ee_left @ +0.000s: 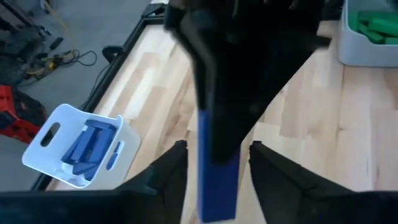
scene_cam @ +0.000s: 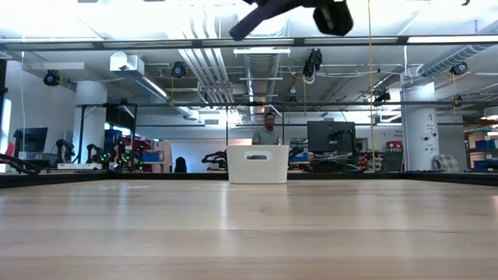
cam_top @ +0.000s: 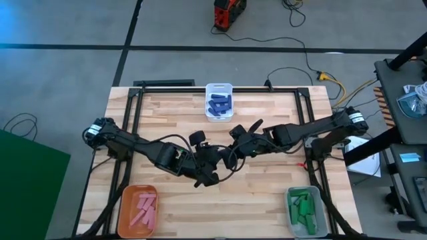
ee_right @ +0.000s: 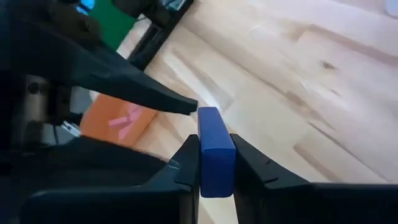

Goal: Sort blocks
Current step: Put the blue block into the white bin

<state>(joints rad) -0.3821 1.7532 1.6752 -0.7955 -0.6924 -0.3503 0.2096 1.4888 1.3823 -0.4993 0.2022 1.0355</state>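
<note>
Sorting nearly done — pink (cam_top: 143, 208), blue (cam_top: 219, 103) and green (cam_top: 303, 208) blocks binned, surface (cam_top: 267, 200) bare. Last blue block (ee_right: 214, 152) clamped in right hand (ee_right: 215, 163); left hand (ee_left: 214, 171) open around it — handover, likely.

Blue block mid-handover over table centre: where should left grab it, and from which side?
Probably the blue block's free end, the part sticking out past the right gripper's shut fingers. It is a straight bar with flat long sides, so come end-on, opposite the right gripper, and close across those sides. The left gripper straddles it, fingers open.
</note>
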